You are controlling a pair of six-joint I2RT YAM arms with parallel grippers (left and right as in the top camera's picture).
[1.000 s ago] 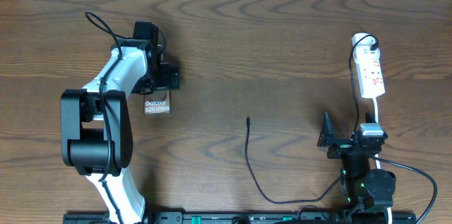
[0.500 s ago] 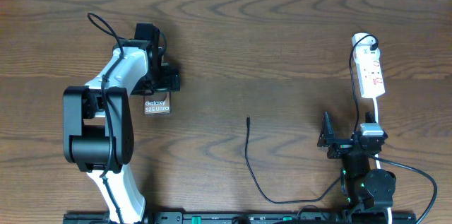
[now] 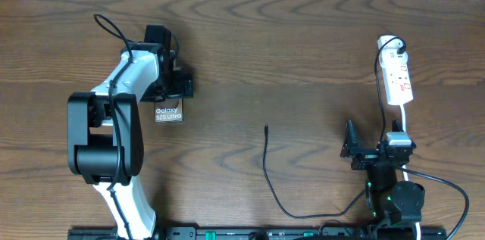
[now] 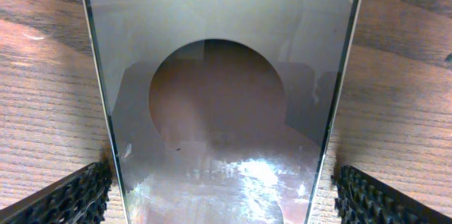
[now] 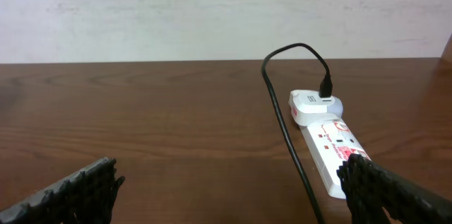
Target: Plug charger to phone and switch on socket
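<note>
Overhead, left pincer openly straddles the phone; right pincer gapes empty near the socket.

phone: white print "galaxy" over "s25 ultra", two lines, legible in overhead view. socket, far right of phone: red marks and fine print, too small to read. no other legible text.

Phone: brown-bronze slab, white lettering, flat, left half of table.
Charger: thin black cable, tip free, mid-table toward near edge.
Socket: white strip, lengthwise along right edge.
</note>
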